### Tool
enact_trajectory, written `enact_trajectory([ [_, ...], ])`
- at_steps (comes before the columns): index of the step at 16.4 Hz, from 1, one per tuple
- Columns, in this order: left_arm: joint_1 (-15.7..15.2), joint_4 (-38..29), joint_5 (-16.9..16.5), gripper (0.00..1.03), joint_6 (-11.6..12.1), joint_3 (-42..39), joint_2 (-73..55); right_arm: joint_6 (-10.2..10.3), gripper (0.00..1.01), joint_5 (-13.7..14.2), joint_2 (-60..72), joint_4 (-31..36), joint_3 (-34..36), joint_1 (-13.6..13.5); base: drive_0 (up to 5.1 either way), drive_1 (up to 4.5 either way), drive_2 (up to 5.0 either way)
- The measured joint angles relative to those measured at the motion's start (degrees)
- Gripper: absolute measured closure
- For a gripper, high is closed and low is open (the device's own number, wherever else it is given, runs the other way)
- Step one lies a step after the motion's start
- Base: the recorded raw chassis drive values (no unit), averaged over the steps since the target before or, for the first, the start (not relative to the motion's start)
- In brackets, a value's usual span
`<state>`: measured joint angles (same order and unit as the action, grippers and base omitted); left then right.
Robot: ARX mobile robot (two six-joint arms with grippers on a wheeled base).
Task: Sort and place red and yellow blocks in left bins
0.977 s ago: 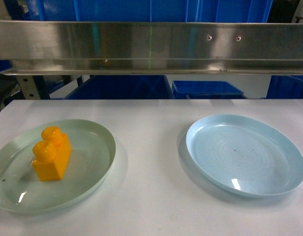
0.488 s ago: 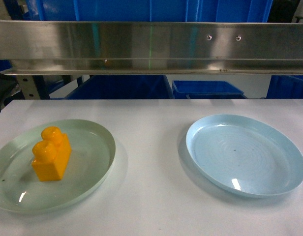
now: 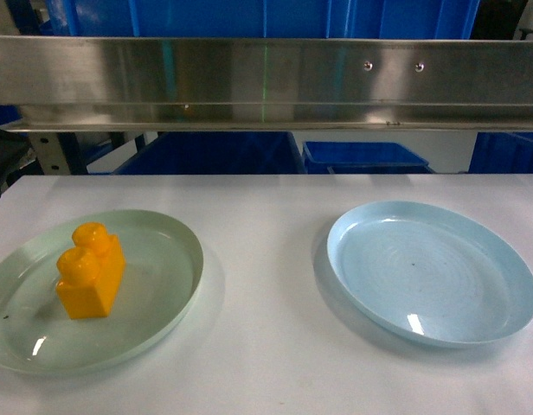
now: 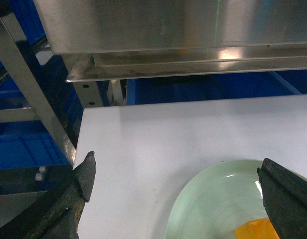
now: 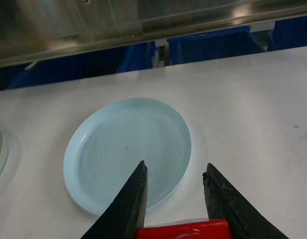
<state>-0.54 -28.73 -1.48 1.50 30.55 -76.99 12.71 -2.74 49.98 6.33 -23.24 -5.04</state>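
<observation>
One yellow brick (image 3: 91, 281) is seated upright in the green plate (image 3: 163, 298). One red block (image 5: 184, 230) is gripped between the narrowly parted right claw (image 5: 176, 174), above the worktop (image 3: 266, 259) near the blue plate (image 5: 93, 144). Left claw (image 4: 178, 172) is spread wide, nothing held.

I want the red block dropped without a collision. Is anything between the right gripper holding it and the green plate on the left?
Partly: the blue plate lies directly ahead of the right gripper holding the red block. Beyond it, bare table reaches the green plate, where the yellow brick stands.
</observation>
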Motion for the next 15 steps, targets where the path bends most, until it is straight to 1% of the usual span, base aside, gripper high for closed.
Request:
enact_trajectory([
  [2,0.0,0.0,0.0,0.05,0.0,0.0,0.0,-4.9,0.73,0.2,1.0,0.2,0.7,-1.0,0.0,0.00,0.0],
  [5,0.0,0.0,0.0,0.05,0.0,0.0,0.0,-5.1,0.73,0.2,1.0,0.2,0.7,-0.8,0.0,0.00,0.0],
  [7,0.0,0.0,0.0,0.05,0.0,0.0,0.0,-4.8,0.73,-0.5,1.0,-0.4,0.7,-0.1,0.0,0.00,0.0],
  [9,0.0,0.0,0.0,0.05,0.0,0.0,0.0,-4.2,0.73,-0.5,1.0,-1.1,0.7,0.4,0.0,0.00,0.0],
  [11,0.0,0.0,0.0,0.05,0.0,0.0,0.0,-3.5,0.73,0.0,1.2,-2.1,0.6,1.4,0.0,0.00,0.0],
  [15,0.0,0.2,0.1,0.05,0.0,0.0,0.0,-2.9,0.73,0.8,1.7,-2.4,0.5,2.1,0.0,0.00,0.0],
])
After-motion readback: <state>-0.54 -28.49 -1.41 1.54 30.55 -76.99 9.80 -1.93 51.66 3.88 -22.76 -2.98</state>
